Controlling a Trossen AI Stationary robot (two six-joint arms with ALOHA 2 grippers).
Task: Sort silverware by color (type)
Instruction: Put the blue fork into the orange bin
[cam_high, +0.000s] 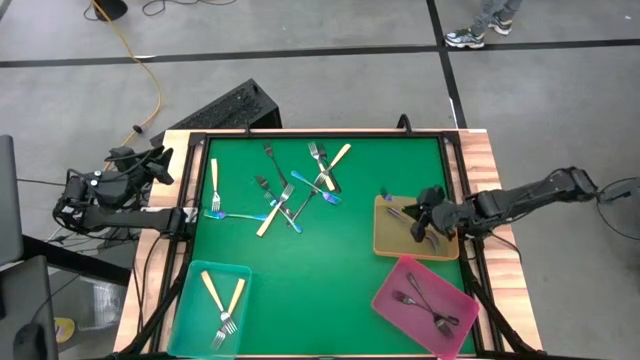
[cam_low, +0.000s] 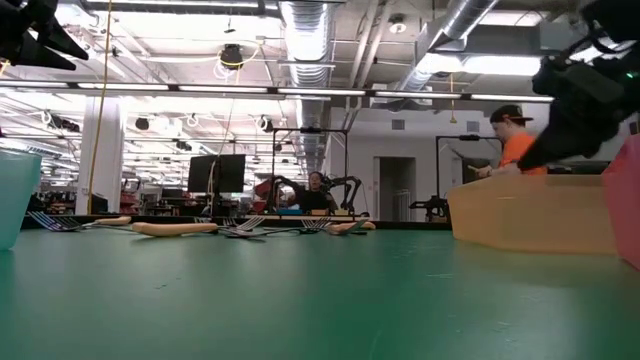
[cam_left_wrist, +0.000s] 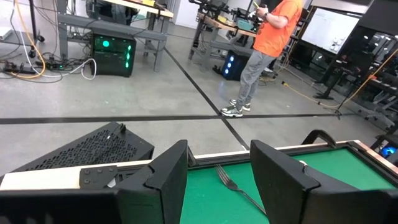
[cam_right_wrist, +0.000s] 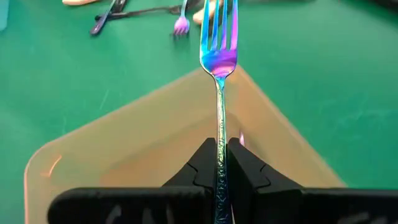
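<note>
Rainbow fork (cam_right_wrist: 219, 62), tines fwd, right pincer (cam_right_wrist: 217, 163) clamped

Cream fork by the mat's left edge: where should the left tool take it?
Mid-handle, from straight above, fingers across it. The cream fork lies flat, its handle clear; its tine end seems to meet a blue fork. The open left tool is nearest; the right tool holds a rainbow fork.

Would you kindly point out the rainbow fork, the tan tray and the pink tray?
rainbow fork (cam_right_wrist: 219, 59), right wrist view, base of tines.
tan tray (cam_high: 388, 244), high view, bare corner.
pink tray (cam_high: 400, 274), high view, bare floor near rim.
</note>
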